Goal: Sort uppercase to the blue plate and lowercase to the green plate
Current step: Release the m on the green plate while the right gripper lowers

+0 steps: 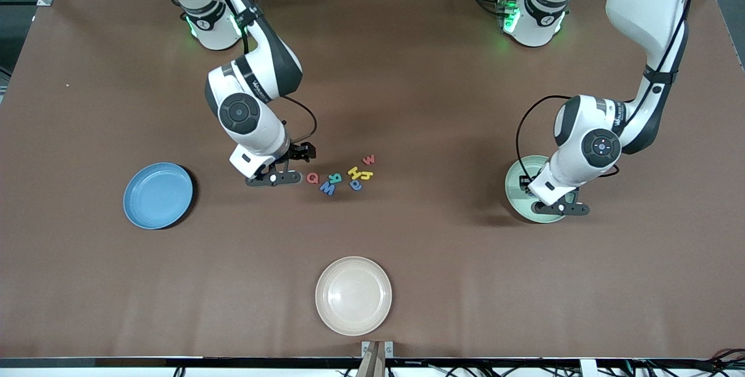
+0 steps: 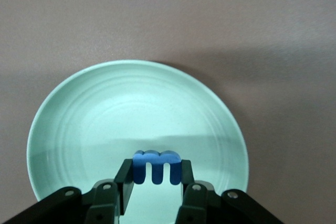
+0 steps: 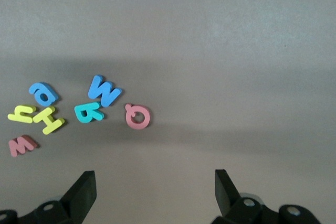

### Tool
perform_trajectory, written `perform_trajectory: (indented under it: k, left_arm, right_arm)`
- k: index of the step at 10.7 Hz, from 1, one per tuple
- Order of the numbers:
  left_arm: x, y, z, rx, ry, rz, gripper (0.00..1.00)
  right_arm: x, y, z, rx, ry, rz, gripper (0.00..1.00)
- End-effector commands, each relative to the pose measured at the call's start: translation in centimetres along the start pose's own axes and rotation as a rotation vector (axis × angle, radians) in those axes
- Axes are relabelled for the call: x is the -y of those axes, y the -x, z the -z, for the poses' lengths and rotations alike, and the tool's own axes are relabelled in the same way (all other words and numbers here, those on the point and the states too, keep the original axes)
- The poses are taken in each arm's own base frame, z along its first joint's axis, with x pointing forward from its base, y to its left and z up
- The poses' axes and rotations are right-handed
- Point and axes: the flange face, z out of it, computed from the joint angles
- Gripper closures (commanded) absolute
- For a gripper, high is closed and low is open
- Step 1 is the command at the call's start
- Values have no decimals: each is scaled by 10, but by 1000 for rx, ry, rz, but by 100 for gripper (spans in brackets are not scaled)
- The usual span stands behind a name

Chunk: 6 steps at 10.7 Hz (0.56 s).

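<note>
1. While pinched edge-on between the fingers of the left gripper, hangs over the green plate: one blue foam letter, an m.
2. Jaws pressed against both side edges of that letter, above the plate's rim zone rather than its middle.
3. Nothing lying in the green plate's bowl; plate toward the left arm's end of the table.
4. Right gripper: jaws spread wide, gripping nothing, hovering idle over bare table.
5. At four o'clock from that gripper in the front view, first of the cluster: red Q.
6. At three o'clock from the Q, just beside it: teal R; at five o'clock from the Q, touching the R: blue W.
7. Farther toward three o'clock: yellow H, touching the small yellow letter; blue a at six o'clock from the H, nearer the front camera.
8. At one o'clock from the H, slightly apart: red w.
9. Blue plate at eight o'clock from the right gripper, toward the right arm's end, well apart from the letters.
10. Cream-white plate at six o'clock from the cluster, nearest the front camera.
</note>
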Motion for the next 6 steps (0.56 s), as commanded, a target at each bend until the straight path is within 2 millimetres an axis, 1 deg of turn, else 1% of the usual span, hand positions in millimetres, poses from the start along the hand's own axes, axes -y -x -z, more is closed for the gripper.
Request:
perform_trajectory:
  k: [1,3,4,5,6]
  left_arm:
    - [9,5,-8,-8,25,6,100]
    - [14,6,-20,-3,29,17,98]
    - [19,5,-22,-2,31,25,92]
    - [18,5,-22,-2,31,25,81]
    - [15,5,-21,-5,31,21,68]
  right_arm:
    - [10,4,0,6,-7,18,0]
    - [16,0,-1,-12,-6,37,0]
    - [19,-6,-11,-7,-2,42,0]
    - [30,-6,-20,-2,4,61,0]
    - [46,1,-23,-25,16,101,0]
